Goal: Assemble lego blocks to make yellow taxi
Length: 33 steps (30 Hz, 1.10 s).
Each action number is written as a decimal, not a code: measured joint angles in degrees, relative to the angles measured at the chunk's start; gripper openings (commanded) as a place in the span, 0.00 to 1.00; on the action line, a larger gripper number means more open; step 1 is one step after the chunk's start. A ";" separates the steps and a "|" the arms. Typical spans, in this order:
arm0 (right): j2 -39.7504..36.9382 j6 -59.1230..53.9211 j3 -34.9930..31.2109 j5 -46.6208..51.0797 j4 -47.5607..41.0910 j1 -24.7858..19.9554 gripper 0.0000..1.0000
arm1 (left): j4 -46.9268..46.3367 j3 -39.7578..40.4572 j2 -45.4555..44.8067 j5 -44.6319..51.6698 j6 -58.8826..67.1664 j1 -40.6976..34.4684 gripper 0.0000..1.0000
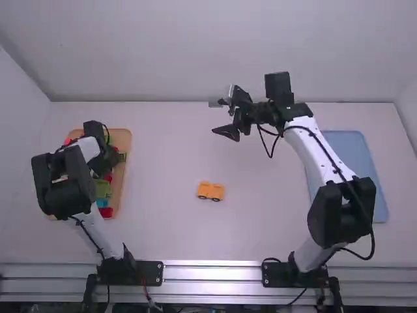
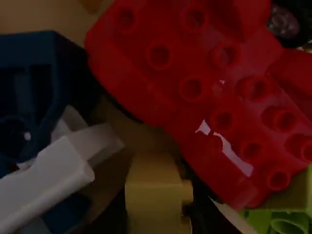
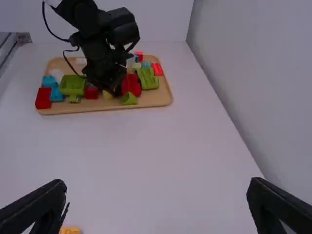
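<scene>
High view: left jaws (image 1: 108, 160) are at the wooden tray (image 1: 127, 138); left wrist view shows them closed on a yellow block (image 2: 157, 200), near a red block (image 2: 161, 92). Right jaws (image 1: 217, 118) are wide apart above the table (image 1: 169, 228). The orange-yellow wheeled assembly (image 1: 210, 190) rests on the table.
</scene>
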 measured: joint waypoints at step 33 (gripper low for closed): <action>10.51 36.33 0.74 -1.51 20.96 3.72 0.97 | 19.50 -20.59 -46.66 3.43 30.69 -33.29 0.02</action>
